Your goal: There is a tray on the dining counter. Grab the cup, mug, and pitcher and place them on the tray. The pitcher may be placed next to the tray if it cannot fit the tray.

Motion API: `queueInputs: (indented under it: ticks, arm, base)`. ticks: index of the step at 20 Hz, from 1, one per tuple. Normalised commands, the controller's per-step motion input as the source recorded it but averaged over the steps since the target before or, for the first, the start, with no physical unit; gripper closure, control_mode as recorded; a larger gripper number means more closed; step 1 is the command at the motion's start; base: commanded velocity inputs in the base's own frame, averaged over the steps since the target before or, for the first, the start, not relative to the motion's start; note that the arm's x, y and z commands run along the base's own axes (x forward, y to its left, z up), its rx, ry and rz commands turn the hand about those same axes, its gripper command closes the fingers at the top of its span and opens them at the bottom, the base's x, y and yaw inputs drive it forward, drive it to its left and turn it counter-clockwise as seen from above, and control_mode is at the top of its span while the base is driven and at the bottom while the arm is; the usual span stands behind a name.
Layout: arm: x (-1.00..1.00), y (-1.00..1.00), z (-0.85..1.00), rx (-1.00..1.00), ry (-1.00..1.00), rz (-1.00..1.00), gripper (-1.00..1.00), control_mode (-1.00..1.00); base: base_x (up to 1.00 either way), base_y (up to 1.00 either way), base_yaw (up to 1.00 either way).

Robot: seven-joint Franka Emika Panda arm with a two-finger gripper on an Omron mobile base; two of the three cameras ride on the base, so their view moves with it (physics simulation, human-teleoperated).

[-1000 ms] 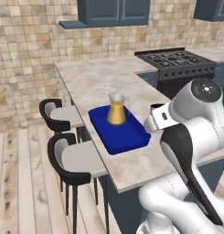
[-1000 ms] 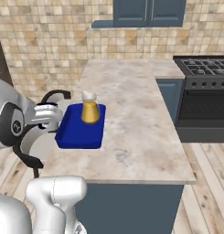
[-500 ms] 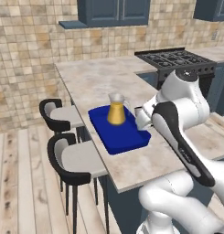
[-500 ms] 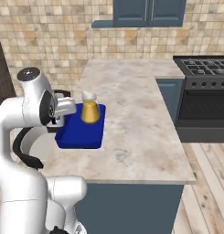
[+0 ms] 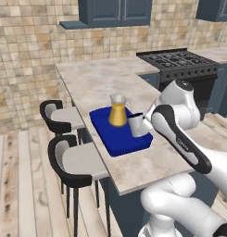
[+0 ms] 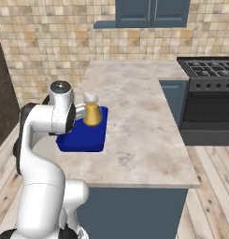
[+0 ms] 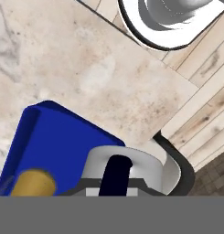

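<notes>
Step in hand: placing the mug. The clear glass conical pitcher with the orange-yellow lower part (image 5: 117, 111) stands upright on the flat deep-blue rectangular tray (image 5: 110, 141), toward its far end, so that item looks done.

Tool: the two-finger gripper (image 5: 141, 121) has its jaws drawn narrow, and they appear pinched on the dark handle of the small cylindrical mug with a pale rim (image 5: 135, 126). In the hand view the mug's pale ring (image 7: 131, 160) sits right at the fingertips with its dark handle between them.

Position: the mug is upright over the tray's near right part, just beside the pitcher and apart from it. You cannot tell from either base view whether its base touches the tray floor yet.

The tray lies on the long beige marbled stone dining counter (image 5: 101, 78), near the edge above the black-and-grey bar stools (image 5: 73, 159).

Next move, as a judgement: lower until the mug seats, keeping it inside the low rim and clear of the pitcher. Then open the jaws and lift straight up, so the fingers do not tip the mug.
</notes>
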Motion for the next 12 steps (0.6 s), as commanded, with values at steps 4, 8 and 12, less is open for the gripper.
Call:
queueInputs:
  ticks: [4, 8, 12]
  arm:
    - [0.62, -0.21, -0.38, 0.0, 0.0, 0.21, 1.0, -1.0]
    - [0.57, -0.42, -0.32, 0.0, 0.0, 0.14, 1.0, -1.0]
    - [0.58, -0.41, -0.3, 0.0, 0.0, 0.15, 1.0, -1.0]
  base:
    - [0.0, 0.0, 0.0]
    - [0.0, 0.0, 0.0]
    - [0.0, 0.0, 0.0]
